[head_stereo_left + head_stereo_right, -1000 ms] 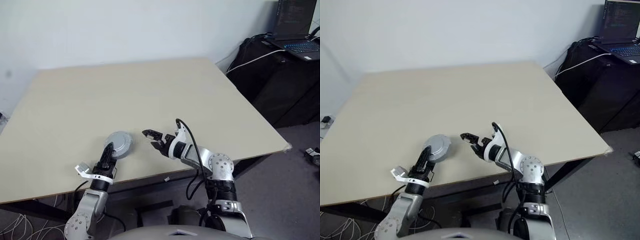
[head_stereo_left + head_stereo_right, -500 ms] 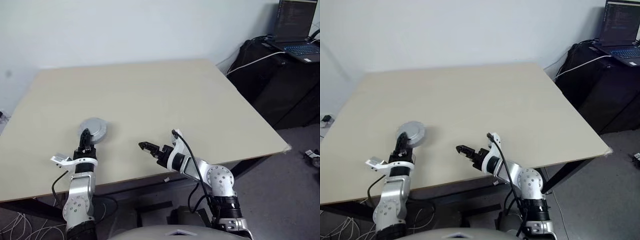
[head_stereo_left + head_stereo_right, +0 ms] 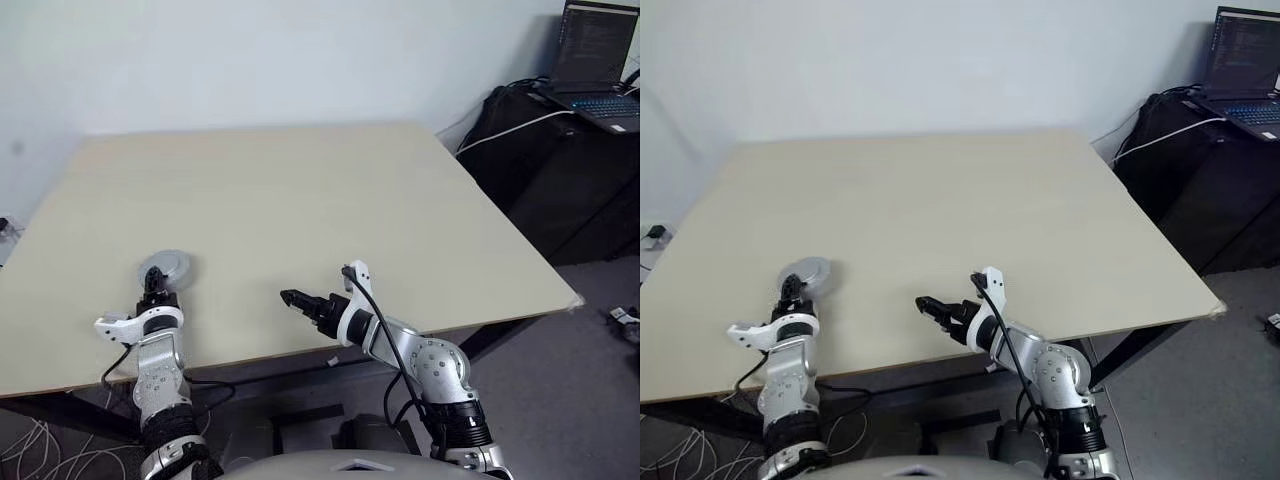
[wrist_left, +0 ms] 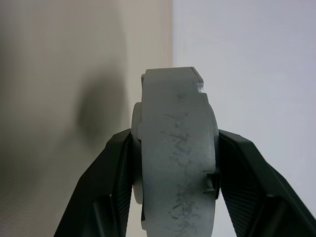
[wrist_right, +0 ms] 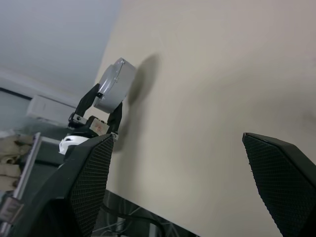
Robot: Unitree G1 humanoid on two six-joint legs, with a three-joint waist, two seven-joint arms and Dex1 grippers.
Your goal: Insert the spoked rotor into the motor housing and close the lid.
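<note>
Grey metal disc assembly [image 3: 166, 267] sits clamped edgewise in the left gripper [image 3: 156, 282]; lower it flat onto the beige table [image 3: 300, 190], right gripper [image 3: 298, 300] gaping empty.

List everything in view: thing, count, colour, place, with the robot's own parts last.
Motor assembly: one, grey round disc, clamped edge-on between the left hand's fingers, over the table's near left.
Table: one, pale beige, in front of the robot.
Laptop: one, dark with a lit screen, on the black stand at far right.
Cable: one, white, running down from the laptop.
Left hand: black fingers, shut on the motor assembly.
Right hand: black fingers spread open, nothing between them, over the table's near edge.
</note>
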